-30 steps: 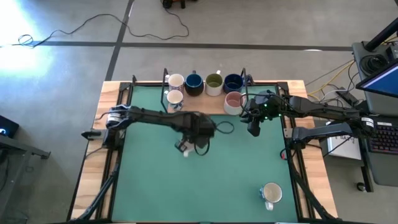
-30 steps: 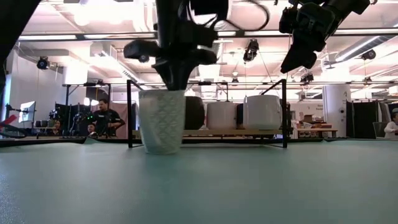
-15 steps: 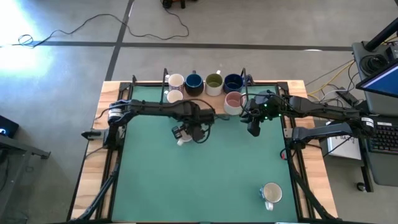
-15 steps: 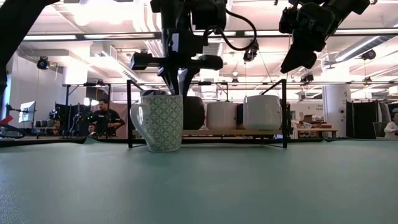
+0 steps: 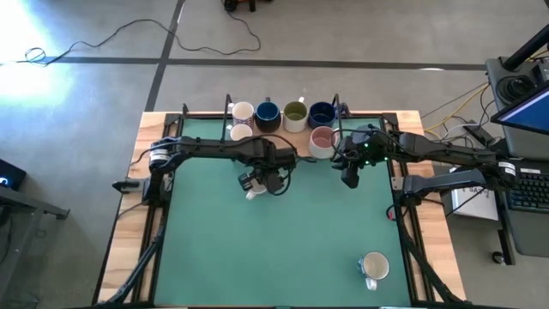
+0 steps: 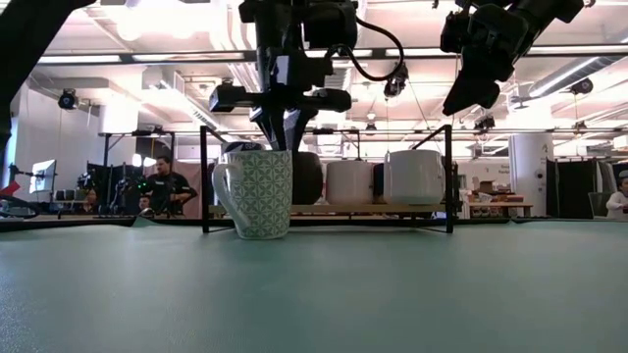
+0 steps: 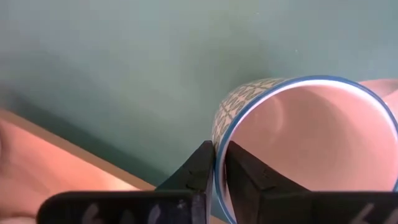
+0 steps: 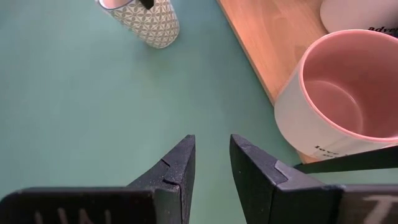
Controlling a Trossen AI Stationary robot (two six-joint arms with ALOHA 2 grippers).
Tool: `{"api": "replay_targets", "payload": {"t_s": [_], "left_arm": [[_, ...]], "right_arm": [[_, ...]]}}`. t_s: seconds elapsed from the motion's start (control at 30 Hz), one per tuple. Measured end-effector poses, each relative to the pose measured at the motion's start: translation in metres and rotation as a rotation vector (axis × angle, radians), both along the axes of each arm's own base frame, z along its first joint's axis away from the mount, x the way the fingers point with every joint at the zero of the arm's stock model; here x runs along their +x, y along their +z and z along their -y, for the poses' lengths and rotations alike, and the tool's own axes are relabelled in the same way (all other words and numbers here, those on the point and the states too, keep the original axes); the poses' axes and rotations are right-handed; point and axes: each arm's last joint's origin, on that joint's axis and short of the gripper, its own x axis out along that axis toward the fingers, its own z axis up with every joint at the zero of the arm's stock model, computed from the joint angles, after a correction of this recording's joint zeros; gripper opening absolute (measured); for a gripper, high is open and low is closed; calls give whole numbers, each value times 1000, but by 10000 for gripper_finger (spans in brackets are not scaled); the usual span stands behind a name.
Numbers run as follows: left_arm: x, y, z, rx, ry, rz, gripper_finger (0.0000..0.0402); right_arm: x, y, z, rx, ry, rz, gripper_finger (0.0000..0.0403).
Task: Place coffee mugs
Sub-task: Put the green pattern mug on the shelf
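A grey concrete floor (image 5: 86,94) crossed by dark seams is seen around the counter, with a black cable (image 5: 154,34) trailing over it. Ceiling strip lights (image 6: 118,59) and a seated person (image 6: 165,186) are shown beyond.

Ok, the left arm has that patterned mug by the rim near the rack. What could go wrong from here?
The left gripper pinches only the rim of the patterned mug, so it could tip or drag as the fingers let go. The white mug on the wooden rack sits just behind; a nudge could knock it.
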Motion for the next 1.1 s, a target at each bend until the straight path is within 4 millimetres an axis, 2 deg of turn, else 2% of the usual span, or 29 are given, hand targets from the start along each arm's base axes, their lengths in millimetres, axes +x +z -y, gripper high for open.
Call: {"api": "replay_targets", "payload": {"t_s": [0.17, 0.37, 0.53, 0.73, 1.1], "left_arm": [[0, 0, -2, -1, 36, 5, 46], [-1, 0, -6, -3, 52, 3, 102], [-4, 8, -6, -21, 172, 38, 142], [-8, 20, -5, -69, 439, 105, 154], [-16, 31, -3, -173, 1117, 185, 119]], "right_arm": [[0, 0, 0, 0, 0, 0, 89], [0, 0, 0, 0, 0, 0, 89], [0, 0, 0, 0, 0, 0, 89], [0, 0, 0, 0, 0, 0, 89], [0, 0, 0, 0, 0, 0, 89]]}}
